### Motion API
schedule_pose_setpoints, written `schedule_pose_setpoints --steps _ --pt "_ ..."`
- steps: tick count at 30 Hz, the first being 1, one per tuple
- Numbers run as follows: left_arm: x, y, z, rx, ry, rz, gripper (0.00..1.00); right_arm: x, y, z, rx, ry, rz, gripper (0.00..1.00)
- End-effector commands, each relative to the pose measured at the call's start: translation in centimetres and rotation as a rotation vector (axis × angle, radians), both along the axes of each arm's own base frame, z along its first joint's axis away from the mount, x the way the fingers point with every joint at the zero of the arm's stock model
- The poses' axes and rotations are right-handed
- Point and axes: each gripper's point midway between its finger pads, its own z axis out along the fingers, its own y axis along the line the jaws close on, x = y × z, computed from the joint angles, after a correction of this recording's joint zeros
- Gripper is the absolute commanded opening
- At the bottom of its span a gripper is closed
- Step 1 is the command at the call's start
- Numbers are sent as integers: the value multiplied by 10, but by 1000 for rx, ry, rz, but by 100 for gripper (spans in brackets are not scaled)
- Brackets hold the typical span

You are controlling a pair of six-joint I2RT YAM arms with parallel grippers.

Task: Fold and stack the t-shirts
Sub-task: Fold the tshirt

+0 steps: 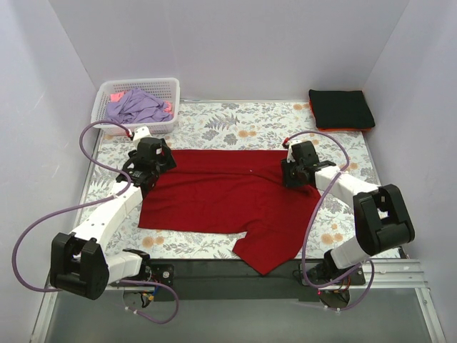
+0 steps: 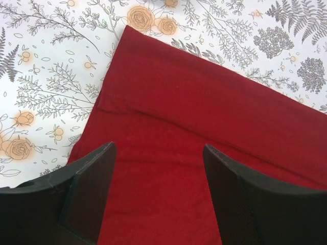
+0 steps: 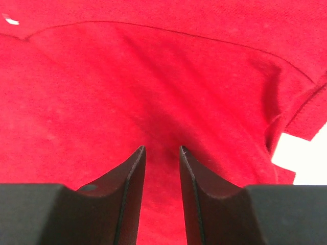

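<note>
Lying spread on the floral table (image 1: 235, 121), one soft deep-red t-shirt (image 1: 228, 193) looks smooth. The left pincer (image 2: 159, 150) gapes above its left edge; the right pincer (image 3: 162, 149) is parted just above its cloth. One folded black tee (image 1: 341, 108) sits far right; one crumpled lavender tee (image 1: 139, 107) fills the lattice basket (image 1: 171, 86).

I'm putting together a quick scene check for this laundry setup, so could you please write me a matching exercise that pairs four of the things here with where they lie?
Things:
1. red t-shirt
2. black t-shirt
3. lavender t-shirt
4. basket

Places:
A. crumpled inside the basket
B. spread out in the middle
C. standing in the far left corner
D. folded in the far right corner

Pairs: 1-B, 2-D, 3-A, 4-C
</note>
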Motion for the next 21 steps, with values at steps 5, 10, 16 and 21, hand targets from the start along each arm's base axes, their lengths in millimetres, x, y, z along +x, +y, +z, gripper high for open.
schedule_pose_setpoints --steps 5,10,16,21 --pt "8 -9 5 -23 -18 -30 67 23 -4 6 -70 -33 3 43" --pt "6 -8 2 -23 -10 -30 67 30 8 0 -41 -4 41 44" --pt "6 -10 0 -25 -2 -36 67 30 8 -8 -52 17 54 42" --pt "6 -10 -2 -23 3 -37 66 28 9 -9 -53 29 75 35"
